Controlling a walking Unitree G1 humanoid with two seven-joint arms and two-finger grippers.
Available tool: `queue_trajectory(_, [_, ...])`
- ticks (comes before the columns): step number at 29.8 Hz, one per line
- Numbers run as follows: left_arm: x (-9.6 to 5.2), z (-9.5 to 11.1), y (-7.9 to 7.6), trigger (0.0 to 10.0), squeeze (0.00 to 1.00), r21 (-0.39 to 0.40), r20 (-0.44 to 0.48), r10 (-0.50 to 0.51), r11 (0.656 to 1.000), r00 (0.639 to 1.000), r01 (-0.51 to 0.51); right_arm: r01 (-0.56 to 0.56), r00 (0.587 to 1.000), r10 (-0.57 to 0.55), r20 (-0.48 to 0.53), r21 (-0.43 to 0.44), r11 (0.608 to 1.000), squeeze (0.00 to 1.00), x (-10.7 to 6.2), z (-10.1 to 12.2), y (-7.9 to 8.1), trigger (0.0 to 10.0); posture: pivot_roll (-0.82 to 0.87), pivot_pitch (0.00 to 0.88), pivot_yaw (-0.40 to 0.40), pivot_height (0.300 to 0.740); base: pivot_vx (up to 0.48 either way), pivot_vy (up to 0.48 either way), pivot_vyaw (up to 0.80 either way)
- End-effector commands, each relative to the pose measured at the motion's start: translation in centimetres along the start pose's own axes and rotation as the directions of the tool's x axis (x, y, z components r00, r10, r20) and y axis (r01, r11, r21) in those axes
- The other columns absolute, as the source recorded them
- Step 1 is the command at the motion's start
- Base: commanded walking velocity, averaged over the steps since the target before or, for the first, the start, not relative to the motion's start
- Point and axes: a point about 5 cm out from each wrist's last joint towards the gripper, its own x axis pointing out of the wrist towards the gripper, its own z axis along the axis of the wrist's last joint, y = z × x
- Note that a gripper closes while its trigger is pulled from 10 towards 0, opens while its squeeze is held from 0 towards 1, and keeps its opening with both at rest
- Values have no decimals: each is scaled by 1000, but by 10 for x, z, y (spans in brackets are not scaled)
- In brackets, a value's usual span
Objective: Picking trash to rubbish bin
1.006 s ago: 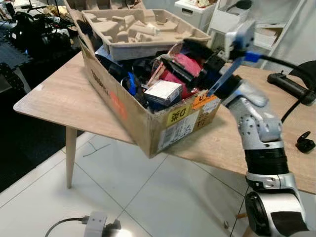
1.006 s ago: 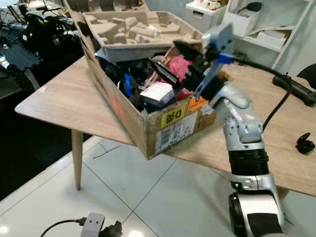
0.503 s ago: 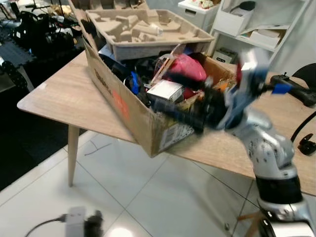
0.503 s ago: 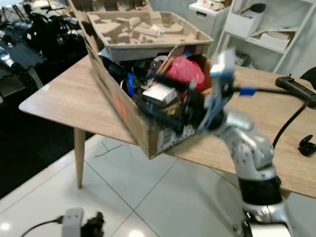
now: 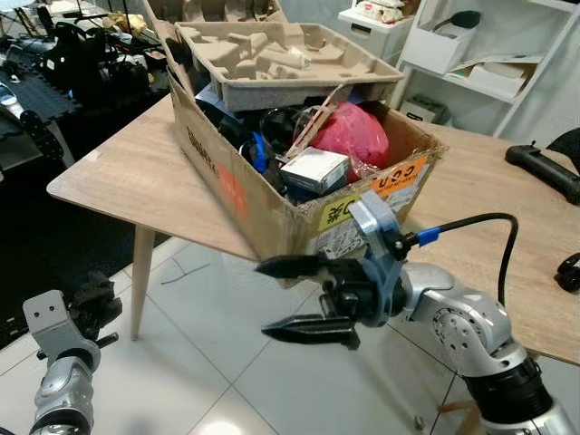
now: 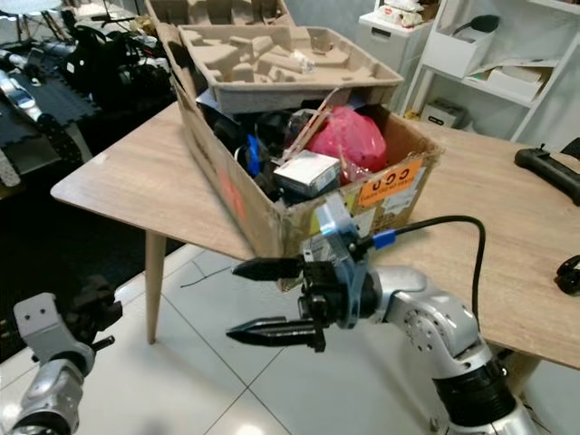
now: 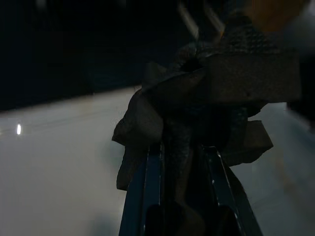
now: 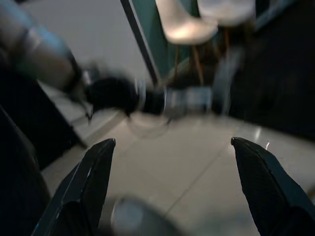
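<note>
Since 0.5 s ago the right gripper [image 5: 288, 299] has dropped out of the cardboard box [image 5: 272, 195] and now hangs in front of it, centre of frame, above the white tile floor [image 5: 227, 362]; fingers spread wide, nothing between them. Left arm has come into view at lower left, its left gripper [image 5: 95, 299] low by the floor. Camera shifted too, so the box sits a bit more to the right.

Box: brown corrugated card, open top, yellow and orange labels on its near end, resting on a pale wood-grain table [image 5: 127, 177]. Inside: a moulded pulp tray [image 5: 281, 54] w/ lumpy recesses, a crumpled pink bag [image 5: 353, 131], a small white carton [image 5: 315, 168], dark tangled items hard to make out.

Left wrist view very dark: a crumpled greyish scrap [image 7: 197, 98] sits pinched at the fingers, its edges ragged. Right wrist view blurred; two black fingertips [image 8: 98, 167] far apart, chair legs beyond
</note>
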Motion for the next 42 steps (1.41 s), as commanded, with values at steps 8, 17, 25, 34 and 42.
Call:
queue_trajectory(8, [14, 69, -2, 10000, 0, -69, 300, -116, 987, 947, 142, 231, 929, -198, -314, 74, 970, 0, -15, -64, -22, 10000, 77, 98, -55, 740, 0, 0, 0])
queue_trajectory(17, [7, 123, -5, 10000, 0, -53, 526, -310, 917, 792, 394, 468, 751, -328, -573, 111, 877, 0, -41, -145, -33, 10000, 81, 100, -56, 740, 0, 0, 0])
queue_trajectory(25, [-10, 150, -31, 10000, 0, 38, 602, -562, 730, 567, 682, 692, 546, -487, -681, 40, 720, 0, -53, -196, -37, 10000, 77, 99, -59, 740, 0, 0, 0])
queue_trajectory(34, [-32, 163, -88, 10000, 0, 195, 520, -791, 477, 322, 857, 858, 189, -592, -784, -161, 487, 0, -93, -240, -14, 10000, 82, 80, -61, 740, 0, 0, 0])
queue_trajectory(42, [-52, 185, -126, 10000, 0, 262, 518, -838, 346, 171, 901, 905, 14, -575, -818, -235, 355, 0, -113, -265, 14, 10000, 76, 82, -58, 740, 0, 0, 0])
